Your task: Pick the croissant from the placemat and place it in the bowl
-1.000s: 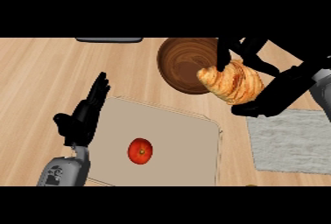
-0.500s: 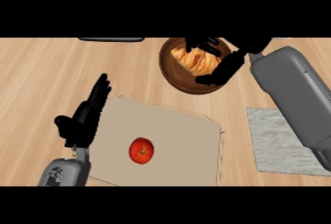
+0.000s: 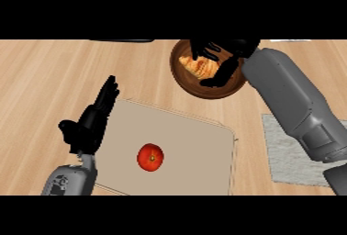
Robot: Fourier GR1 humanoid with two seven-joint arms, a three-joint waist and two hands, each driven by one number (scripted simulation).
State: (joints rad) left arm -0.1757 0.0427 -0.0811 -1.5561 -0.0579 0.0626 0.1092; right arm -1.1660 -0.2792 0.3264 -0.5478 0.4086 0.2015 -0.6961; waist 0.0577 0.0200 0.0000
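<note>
Since the earlier frame the right hand (image 3: 215, 62) has dropped lower over the bowl (image 3: 193, 85), so the croissant (image 3: 196, 67) now lies inside it — placement looks nearly done, release pending. Nearest, the left hand (image 3: 92, 124) rests open, fingers straight, at the beige placemat's (image 3: 190, 151) left edge; a tomato (image 3: 150, 157) sits on the mat. Farther off, the right fingers curl around the golden, ridged croissant — partly hidden beneath them.
</note>
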